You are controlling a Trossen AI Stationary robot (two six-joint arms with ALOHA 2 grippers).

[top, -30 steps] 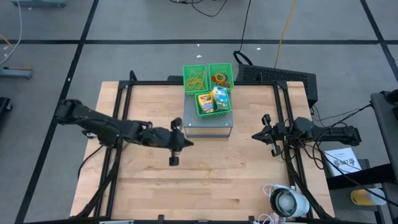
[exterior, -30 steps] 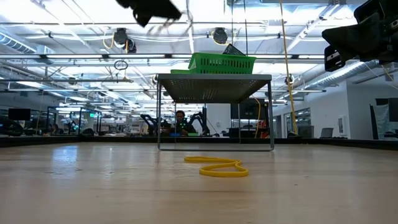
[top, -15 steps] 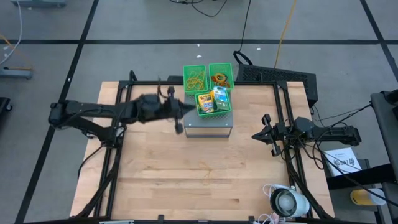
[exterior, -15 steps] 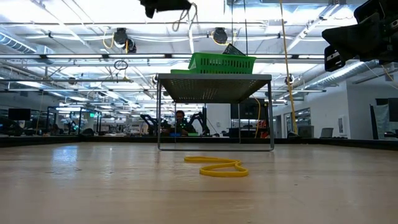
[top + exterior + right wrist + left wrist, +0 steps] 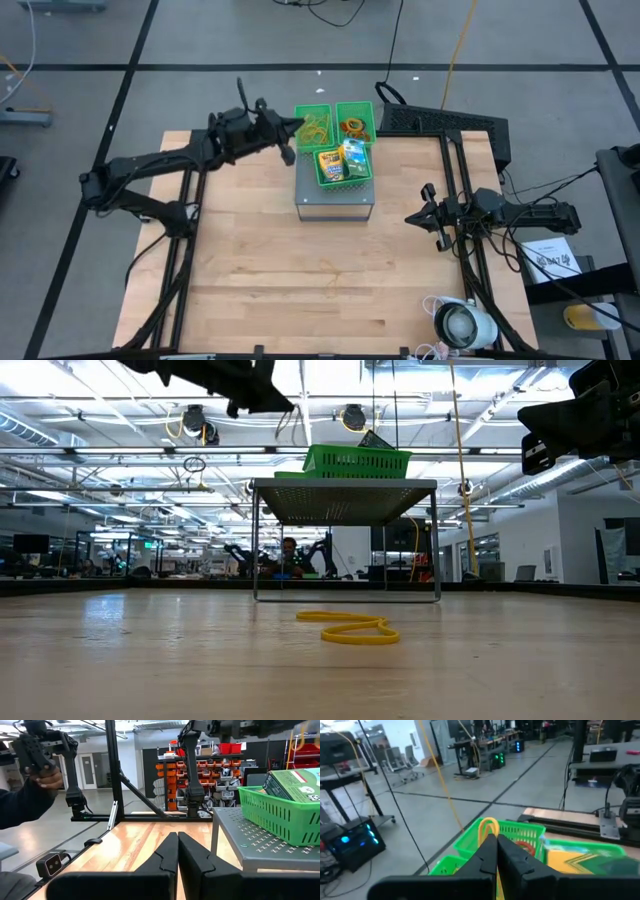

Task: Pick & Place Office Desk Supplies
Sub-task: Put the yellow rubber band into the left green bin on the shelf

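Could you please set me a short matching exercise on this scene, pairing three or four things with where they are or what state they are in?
Things:
1. left gripper
2. right gripper
3. yellow rubber band
4. crayon box

Places or states:
A. lying loose on the wooden table
B. shut, waiting off the right side of the grey stand
C. in the front green bin on the stand
D. shut on a yellow band, beside the back-left bin

Pairs: 1-D, 2-B, 3-A, 4-C
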